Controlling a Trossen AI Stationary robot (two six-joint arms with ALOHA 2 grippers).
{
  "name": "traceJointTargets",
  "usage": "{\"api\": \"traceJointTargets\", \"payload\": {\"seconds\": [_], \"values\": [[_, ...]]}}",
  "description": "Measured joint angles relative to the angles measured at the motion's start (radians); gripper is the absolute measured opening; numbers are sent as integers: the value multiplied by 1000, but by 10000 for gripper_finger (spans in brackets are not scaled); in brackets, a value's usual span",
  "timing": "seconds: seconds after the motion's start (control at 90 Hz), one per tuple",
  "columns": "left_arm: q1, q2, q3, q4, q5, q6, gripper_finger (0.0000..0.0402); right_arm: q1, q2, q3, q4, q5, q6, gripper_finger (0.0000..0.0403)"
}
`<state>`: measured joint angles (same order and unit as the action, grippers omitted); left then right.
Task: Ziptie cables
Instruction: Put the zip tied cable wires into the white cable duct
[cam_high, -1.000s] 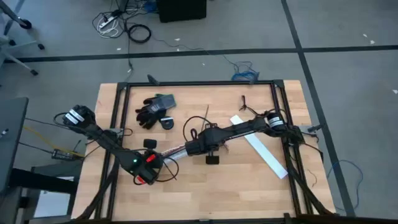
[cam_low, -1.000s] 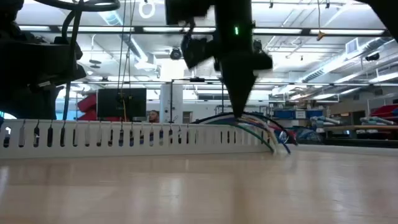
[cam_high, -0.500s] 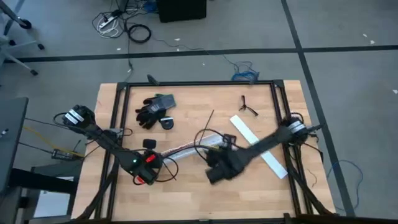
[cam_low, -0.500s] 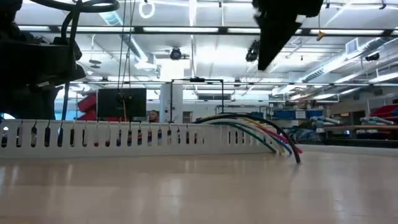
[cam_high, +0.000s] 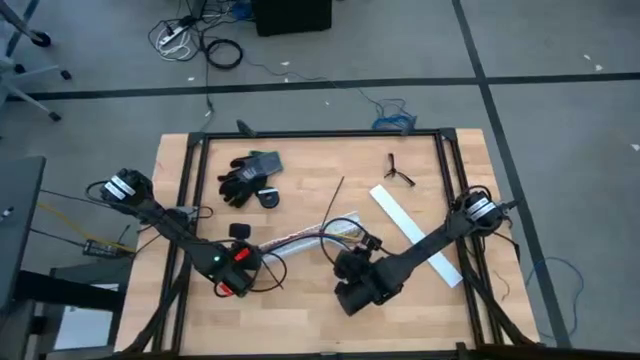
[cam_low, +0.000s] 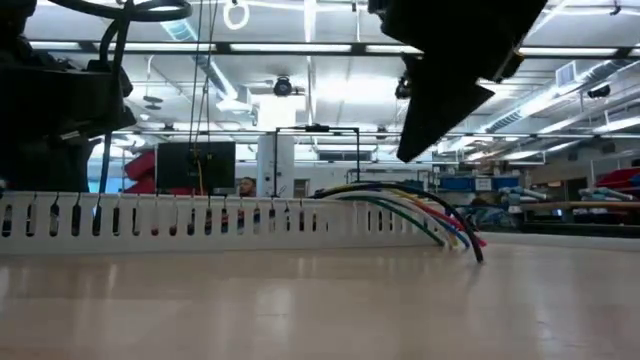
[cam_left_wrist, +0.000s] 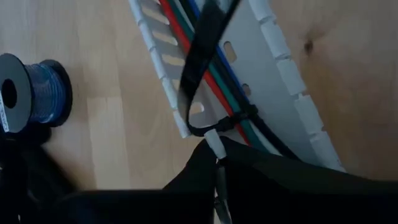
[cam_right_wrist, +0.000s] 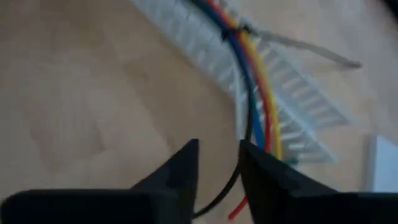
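The cables (cam_high: 335, 232), coloured wires, lie in a white slotted channel (cam_high: 300, 240) on the table, and their free ends (cam_low: 455, 235) arch out of it and down to the wood. The ziptie (cam_left_wrist: 239, 119) is looped around the bundle, and its long black tail (cam_high: 335, 200) points toward the far edge. My left gripper (cam_left_wrist: 216, 163) is shut on the channel's left end. My right gripper (cam_right_wrist: 217, 171) is open and hangs above the table (cam_low: 415, 140), nearer the front edge than the cables and touching nothing. My left gripper pinches one white tooth of the channel's slotted side wall (cam_left_wrist: 214, 142) between its two fingers, close beside the ziptie loop. It comes in from the table's left. The channel lies flat on the table.
Black gloves (cam_high: 248, 175) and a small dark spool (cam_high: 268, 198) of blue wire lie toward the far left. A black forked clip (cam_high: 398, 170) and a flat white strip (cam_high: 415, 235) lie on the right. A black frame (cam_high: 320, 134) borders the table.
My right gripper has risen off the cables and drawn back toward the table's near edge and a little to the right. The cables' free ends have spread slightly where it left them. The ziptie's tail has swung a little to the right.
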<state>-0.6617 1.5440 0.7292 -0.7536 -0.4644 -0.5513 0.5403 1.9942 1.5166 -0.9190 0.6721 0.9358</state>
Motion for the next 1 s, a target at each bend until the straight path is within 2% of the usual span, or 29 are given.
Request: {"api": "traceJointTargets", "payload": {"seconds": [0.211, 0.311, 0.389, 0.633, 0.756, 0.9, 1.0], "values": [[0, 0, 0, 1, 0, -1, 1, -20, 0, 0, -26, -14, 71, 289], [0, 0, 0, 1, 0, 2, 1, -28, 0, 0, -51, -27, 84, 327], [0, 0, 0, 2, 0, 5, 1, -37, -1, -18, -62, -34, 97, 342], [0, 0, 0, 2, -3, 17, 1, -84, -1, -155, -11, -47, 145, 340], [0, 0, 0, 2, -3, 21, 1, -109, -1, -215, 90, -53, 144, 326], [0, 0, 0, 2, -3, 22, 1, -137, -3, -268, 172, -56, 133, 290], [0, 0, 0, 2, -3, 22, 1, -156, -4, -284, 181, -58, 138, 241]]}}
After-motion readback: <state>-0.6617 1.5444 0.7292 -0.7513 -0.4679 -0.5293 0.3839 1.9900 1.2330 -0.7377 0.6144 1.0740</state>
